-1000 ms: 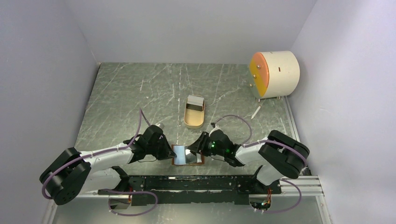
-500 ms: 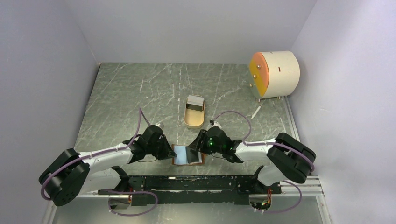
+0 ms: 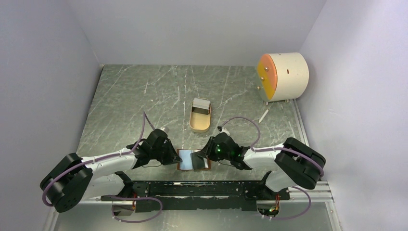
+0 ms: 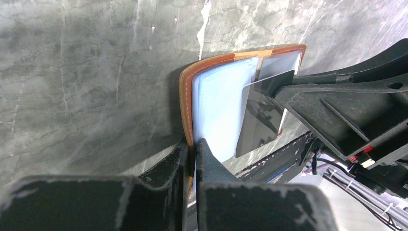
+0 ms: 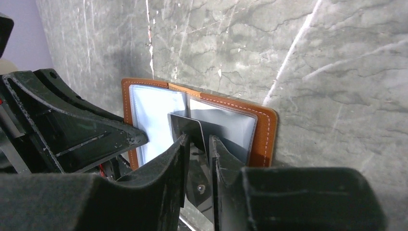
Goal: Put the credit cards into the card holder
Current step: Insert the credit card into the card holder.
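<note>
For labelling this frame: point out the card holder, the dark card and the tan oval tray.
card holder (image 5: 266, 137), right wrist view, brown leather border on its right edge.
dark card (image 4: 262, 115), left wrist view, middle of its face.
tan oval tray (image 3: 199, 123), top external view, bare floor by its near end.

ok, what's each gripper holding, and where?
Left gripper pinches the reddish-brown leather card holder by its edge; right gripper is closing on the dark grey card at one end.

A tan oval tray (image 3: 200, 114) sits mid-table (image 3: 130, 106), well apart from a cream drum (image 3: 284, 76) with an orange face at the far right.
</note>
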Tool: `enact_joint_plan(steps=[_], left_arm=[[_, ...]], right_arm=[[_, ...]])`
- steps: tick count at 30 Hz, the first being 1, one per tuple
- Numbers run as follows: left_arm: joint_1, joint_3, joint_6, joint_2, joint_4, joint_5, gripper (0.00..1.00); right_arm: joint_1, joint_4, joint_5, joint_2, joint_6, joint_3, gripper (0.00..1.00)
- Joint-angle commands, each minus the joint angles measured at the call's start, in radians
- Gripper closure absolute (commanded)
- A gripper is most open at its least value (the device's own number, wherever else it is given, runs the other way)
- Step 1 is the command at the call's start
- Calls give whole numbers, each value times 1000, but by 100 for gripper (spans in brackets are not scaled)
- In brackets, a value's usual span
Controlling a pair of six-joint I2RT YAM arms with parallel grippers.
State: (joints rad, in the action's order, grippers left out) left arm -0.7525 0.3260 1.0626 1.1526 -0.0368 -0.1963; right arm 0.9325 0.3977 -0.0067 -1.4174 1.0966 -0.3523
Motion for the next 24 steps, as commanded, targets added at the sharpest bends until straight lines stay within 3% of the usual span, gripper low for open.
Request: enact_joint_plan(steps=[1,10,24], left_arm=[[-6,-4,-6,-2,28,-27,91],[-7,-15,8,6,64,-53,91],[-8,-41,40,23,150,-115,87]], right_arm=[[10,9,-11,-45,21,35,75],[12,58,11,-66,40,28,100],[11,237,123,-19,63,115,100]])
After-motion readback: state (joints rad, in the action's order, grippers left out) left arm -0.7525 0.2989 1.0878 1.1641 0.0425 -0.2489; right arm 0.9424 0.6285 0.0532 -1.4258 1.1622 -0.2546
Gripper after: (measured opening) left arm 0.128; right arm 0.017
